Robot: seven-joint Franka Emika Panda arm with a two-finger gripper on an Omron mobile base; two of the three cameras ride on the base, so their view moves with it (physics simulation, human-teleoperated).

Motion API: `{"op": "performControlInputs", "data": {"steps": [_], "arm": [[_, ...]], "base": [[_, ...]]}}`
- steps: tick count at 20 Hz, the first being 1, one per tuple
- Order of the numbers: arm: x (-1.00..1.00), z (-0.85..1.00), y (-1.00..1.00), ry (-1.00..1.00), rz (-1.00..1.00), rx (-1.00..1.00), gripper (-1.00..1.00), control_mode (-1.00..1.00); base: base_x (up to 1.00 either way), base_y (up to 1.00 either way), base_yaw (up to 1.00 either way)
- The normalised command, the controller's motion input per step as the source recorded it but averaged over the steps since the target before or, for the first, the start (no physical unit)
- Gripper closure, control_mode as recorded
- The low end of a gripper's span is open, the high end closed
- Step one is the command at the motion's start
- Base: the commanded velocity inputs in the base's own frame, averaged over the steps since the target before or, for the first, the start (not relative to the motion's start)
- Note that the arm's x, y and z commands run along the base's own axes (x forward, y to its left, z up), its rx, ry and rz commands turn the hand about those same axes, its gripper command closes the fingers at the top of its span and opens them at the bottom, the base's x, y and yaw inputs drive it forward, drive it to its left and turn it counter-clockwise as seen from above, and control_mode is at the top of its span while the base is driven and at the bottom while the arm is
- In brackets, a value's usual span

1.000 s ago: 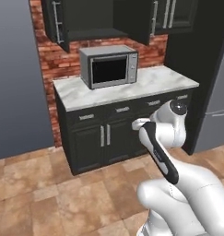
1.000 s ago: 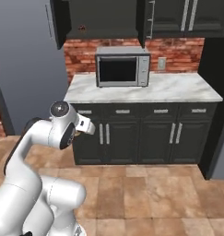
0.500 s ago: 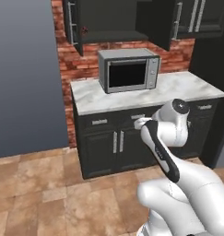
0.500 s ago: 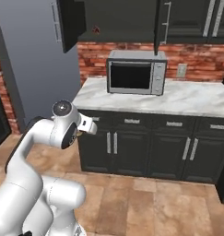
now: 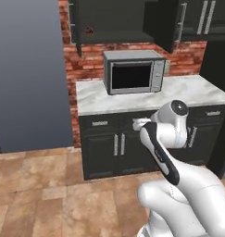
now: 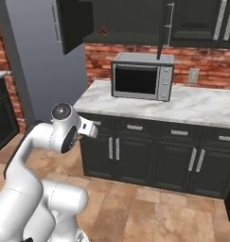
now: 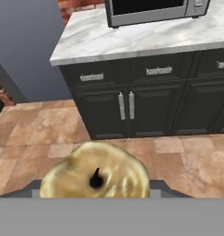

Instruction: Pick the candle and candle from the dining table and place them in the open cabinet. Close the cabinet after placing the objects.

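A short golden-tan candle [image 7: 102,166] with a dark wick sits low in the hand view, and my gripper [image 7: 95,188] is shut on it from both sides. The arm is folded, with the hand held close in front of the base [image 5: 140,124] [image 6: 91,128]. The black wall cabinet [image 5: 123,18] [image 6: 128,19] hangs open above the microwave, its doors swung out and its dark shelf showing. A small dark-red lump [image 5: 89,30] [image 6: 103,31] sits on that shelf. The dining table is out of view.
A grey microwave [image 5: 133,71] [image 6: 142,78] stands on a marble counter [image 5: 93,95] [image 6: 197,106] over black base cabinets [image 7: 127,108]. A tall grey panel [image 5: 28,74] rises left of the counter. Brown tiled floor [image 7: 35,133] lies open in front.
The base has driven, so the counter, microwave and open cabinet have slid right and grown larger in both base views. The arm stays folded with the candle in its grip.
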Motion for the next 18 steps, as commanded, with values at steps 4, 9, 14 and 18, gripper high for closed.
{"op": "performControlInputs", "data": {"steps": [4,9,14,18], "arm": [[0.0,0.0,0.0,0.0,0.0,0.0,1.0,1.0],[0.0,0.0,0.0,0.0,0.0,0.0,1.0,1.0],[0.0,0.0,0.0,0.0,0.0,0.0,1.0,1.0],[0.0,0.0,0.0,0.0,0.0,0.0,1.0,1.0]], "base": [[0.64,-0.32,0.0],[0.75,-0.12,0.0],[0.67,-0.02,0.0],[0.58,0.0,0.0]]}}
